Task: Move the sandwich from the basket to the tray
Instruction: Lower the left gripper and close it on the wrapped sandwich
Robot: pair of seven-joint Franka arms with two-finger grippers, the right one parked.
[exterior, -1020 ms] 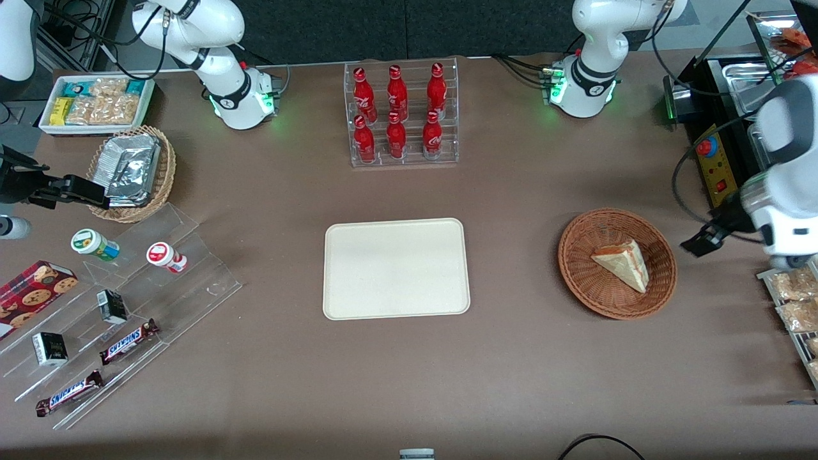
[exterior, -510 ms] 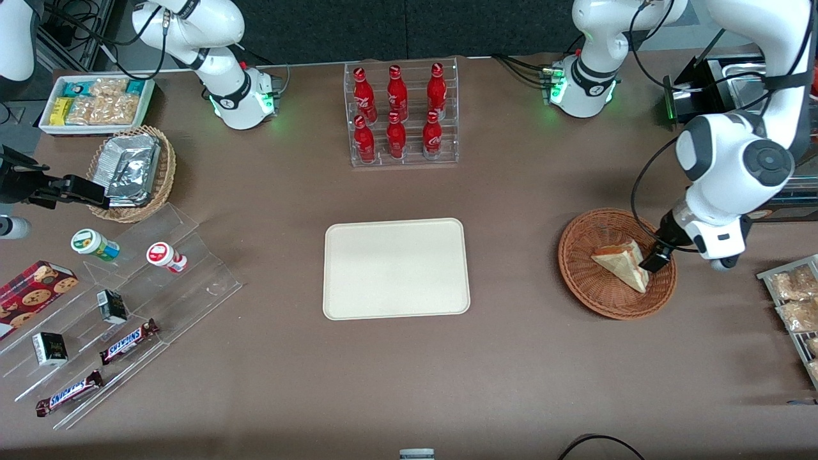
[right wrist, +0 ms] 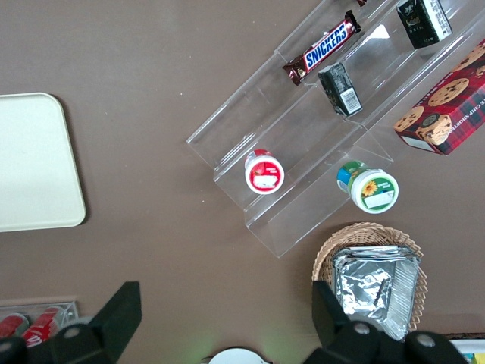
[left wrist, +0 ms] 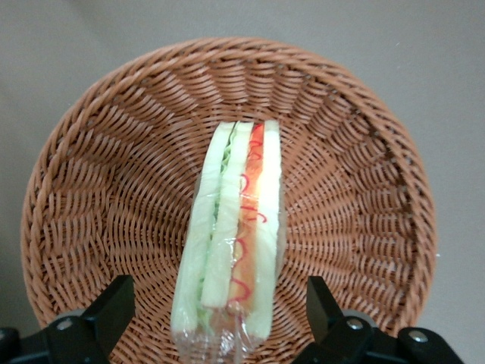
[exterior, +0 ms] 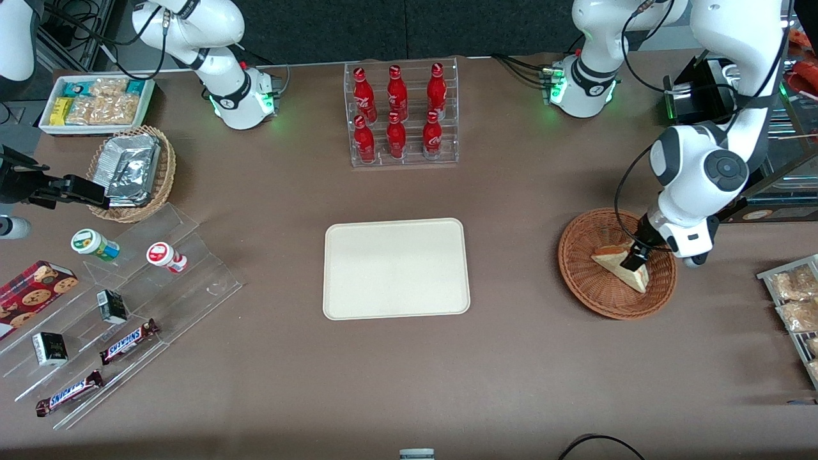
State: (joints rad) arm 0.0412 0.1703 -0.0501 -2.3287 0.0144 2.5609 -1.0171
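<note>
The sandwich, a pale wedge in clear wrap with red and green filling, lies in the reddish-brown wicker basket. My left gripper hangs just over it, open. In the left wrist view the sandwich stands on edge between the two black fingers, with a gap on each side, and the gripper is still above it. The cream tray lies bare at the table's middle, beside the basket toward the parked arm's end; its corner also appears in the right wrist view as the tray.
An acrylic rack of red bottles stands farther from the camera than the tray. Snack packets lie at the working arm's end. A stepped acrylic stand with snacks, a tan basket of foil packets and a white snack box lie toward the parked arm's end.
The left arm has swung in from the working arm's end of the table. Its gripper has come over the basket and down to just above the sandwich. The sandwich has not moved.
</note>
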